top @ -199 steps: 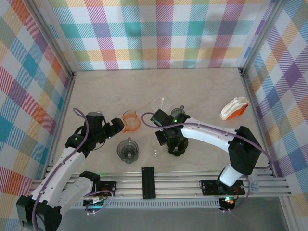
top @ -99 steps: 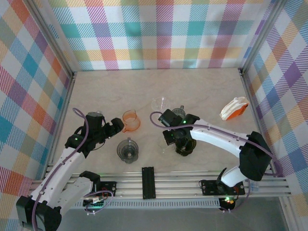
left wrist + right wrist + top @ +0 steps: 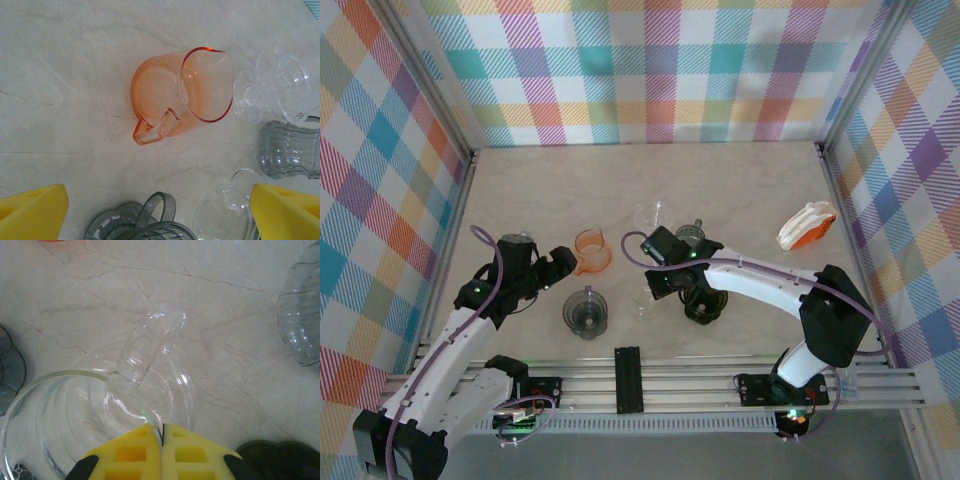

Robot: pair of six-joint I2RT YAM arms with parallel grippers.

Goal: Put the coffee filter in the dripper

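Grip status, right arm: the right gripper (image 3: 162, 440) is shown with its yellow pads (image 3: 130, 452) pressed together over the thin clear edge of the dripper (image 3: 150, 347), and the dripper is not pinched. In the right wrist view the dripper's handle points toward 12 o'clock and its wide rim lies at 8 o'clock of the pads. In the top view the right gripper (image 3: 658, 285) is located near the middle of the desk (image 3: 740, 180), with the dripper (image 3: 645, 300) just at its 6 o'clock.

The left gripper (image 3: 159, 210) is spread wide and nothing is held between its yellow fingers (image 3: 32, 212). In the top view the left gripper (image 3: 560, 265) is placed just at 9 o'clock of the orange jug (image 3: 592, 250).

The coffee filter (image 3: 807, 225) (a white bundle with an orange edge) lies at 3 o'clock of the desk, near the right wall and well apart from the dripper and both grippers.

Other items on the desk:
- The orange jug (image 3: 172, 102) lies with its handle toward 7 o'clock in the left wrist view.
- A clear stemmed cup (image 3: 272, 87) lies near the orange jug, at its 3 o'clock.
- A grey ribbed glass (image 3: 290, 150) is set at 6 o'clock of the stemmed cup.
- A grey dripper (image 3: 586, 310) is set at 9 o'clock of the clear dripper, apart from it.
- A dark round item (image 3: 703, 303) is partly hidden under the right arm.
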